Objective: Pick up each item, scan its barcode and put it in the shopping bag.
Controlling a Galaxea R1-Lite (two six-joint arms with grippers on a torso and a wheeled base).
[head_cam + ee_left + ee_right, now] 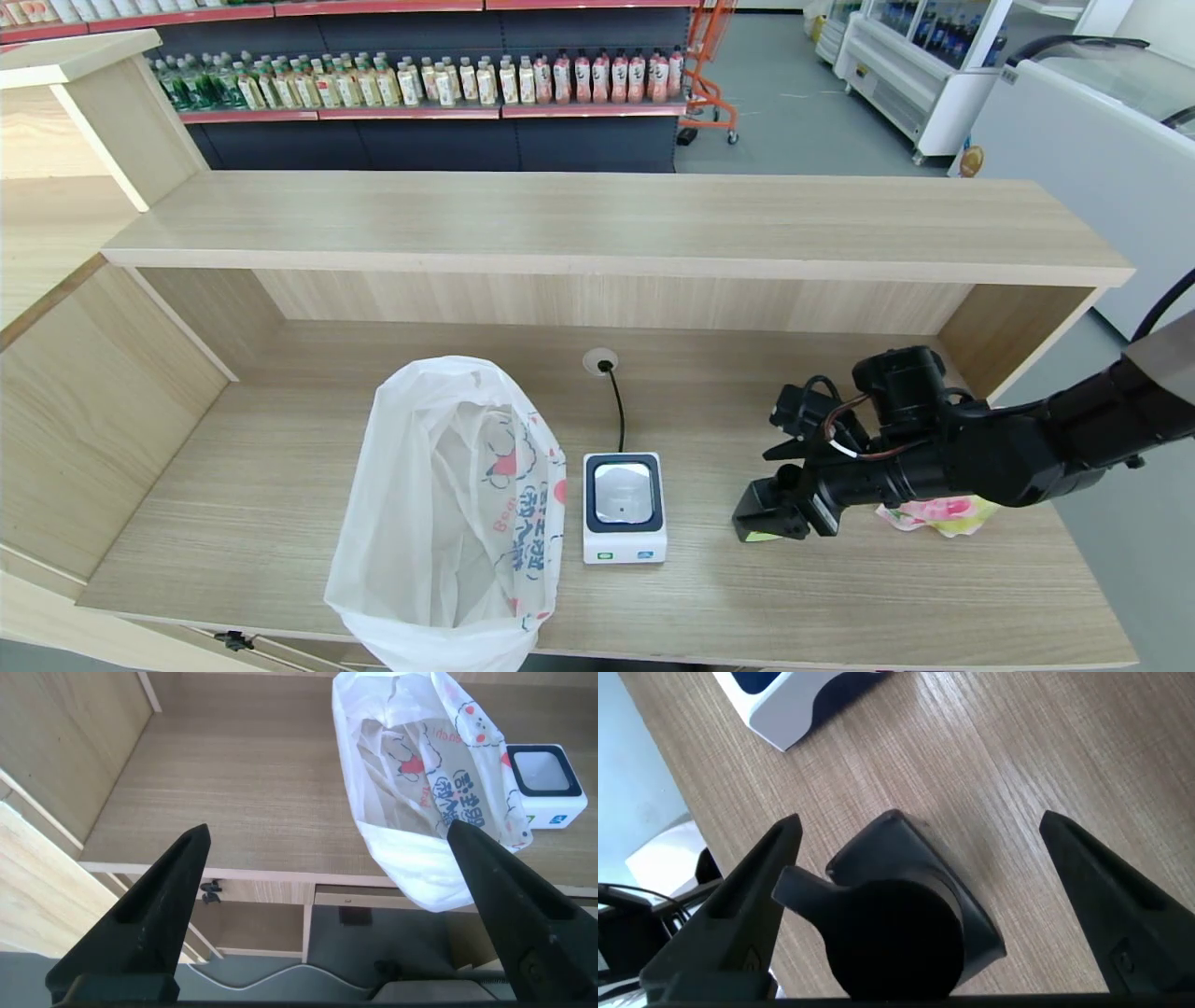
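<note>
right tool: low over the counter, fingers spread wide, a black item between them, not yet gripped.
packet: a pink and yellow-green packet lying flat on the counter at the robot's right, mostly under the right forearm, behind the tool and not between its fingers.
packet axis: the part that shows runs roughly along the counter, left to right. i cannot tell which end leads or where the barcode is.
risk at the packet: the tool sits nearer the scanner than the packet, so the arm has to draw back. i'd guess the forearm could brush the packet and slide it toward the counter's right end. it looks thin and soft, so the fingers may skate over it.
scanner: window up, between the tool and the bag, with its cable running to the back.
risk at the scanner: if the barcode faces the wrong way, it won't read.
shopping bag: stands open at the front edge, just beside the scanner. its walls look limp, so a clipped rim could fold the mouth shut.
left tool: wide open and empty, back off the counter's front edge near the bag.
</note>
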